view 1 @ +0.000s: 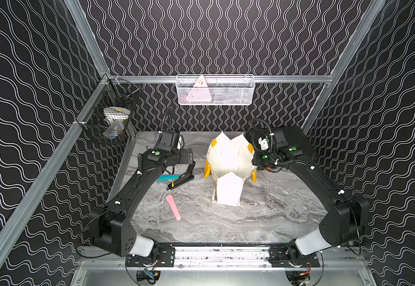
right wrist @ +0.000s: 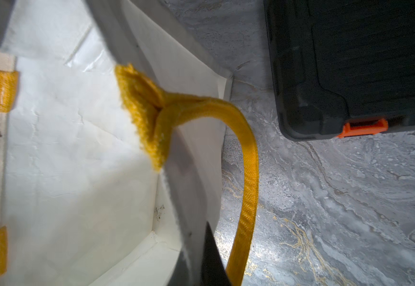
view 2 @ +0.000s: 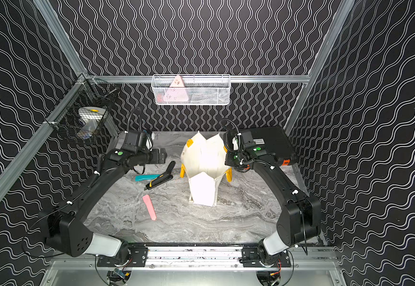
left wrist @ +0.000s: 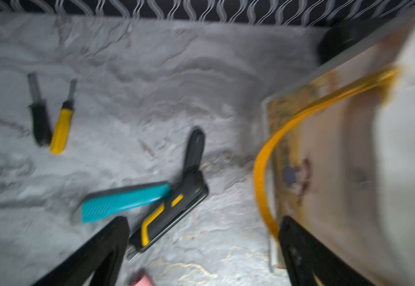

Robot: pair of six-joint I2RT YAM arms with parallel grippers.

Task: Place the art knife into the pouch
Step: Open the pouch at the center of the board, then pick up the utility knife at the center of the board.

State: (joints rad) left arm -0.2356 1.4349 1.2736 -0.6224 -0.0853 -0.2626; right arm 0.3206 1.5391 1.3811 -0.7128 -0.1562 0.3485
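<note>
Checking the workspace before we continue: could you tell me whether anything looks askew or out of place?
Two things. The teal cutter, the black-and-yellow knife and a black tool lie bunched together, touching, at crossed angles. The pouch has its mouth pulled out of shape, its wall pinched by the shut right pincer.

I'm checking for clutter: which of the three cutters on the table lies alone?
The pink cutter, alone toward the front; the teal cutter and the black-and-yellow knife lie together farther back.

pouch (view 1: 228, 161) 1 | cutters (view 1: 168, 177) (view 1: 179, 182) (view 1: 173, 207) 3 | slim black tool (left wrist: 194, 148) 1 | black case (right wrist: 350, 62) 1 | wire baskets (view 1: 215, 99) (view 1: 107, 125) 2 | screwdriver-like tools (left wrist: 39, 121) (left wrist: 61, 128) 2
</note>
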